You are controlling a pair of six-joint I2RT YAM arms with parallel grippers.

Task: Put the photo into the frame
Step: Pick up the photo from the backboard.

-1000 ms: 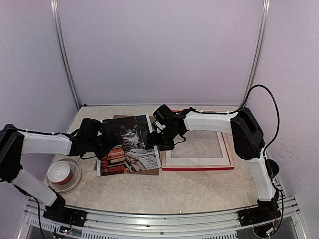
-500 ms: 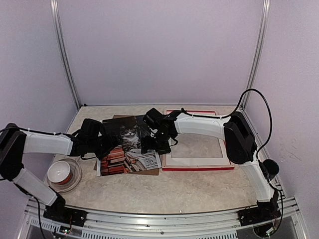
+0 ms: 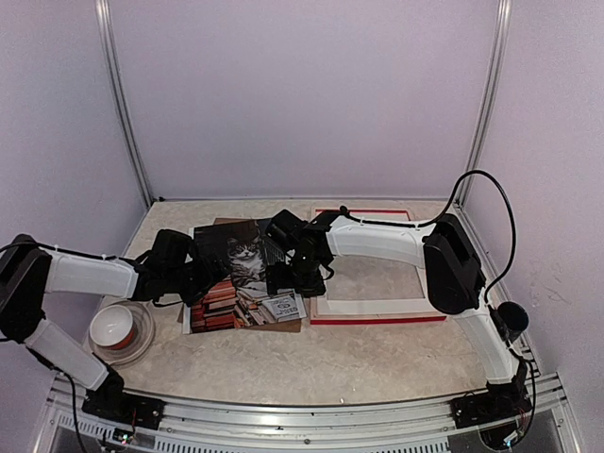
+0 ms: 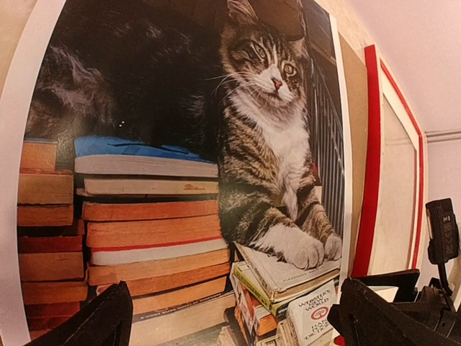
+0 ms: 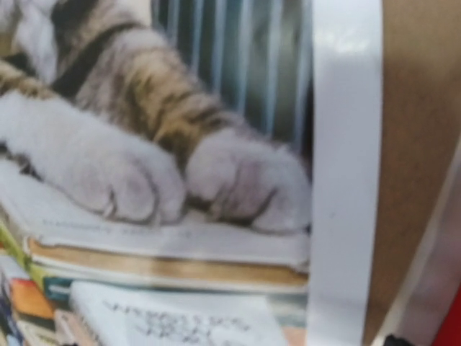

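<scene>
My right gripper is at the cat photo's right edge, jaws open; my left gripper is spread wide; photo on brown backing board, ungrasped.

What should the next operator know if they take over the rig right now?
Left pincer: open, low over the left part of the photo, holding nothing.
Right pincer: at the photo's right edge; open.
The photo lies flat, picture up, on a brown board, to the left of the frame.
The frame lies flat, with no photo in it.
Done: nothing placed yet.
Left: grasp the photo, carry it across, lay it in the frame.
</scene>
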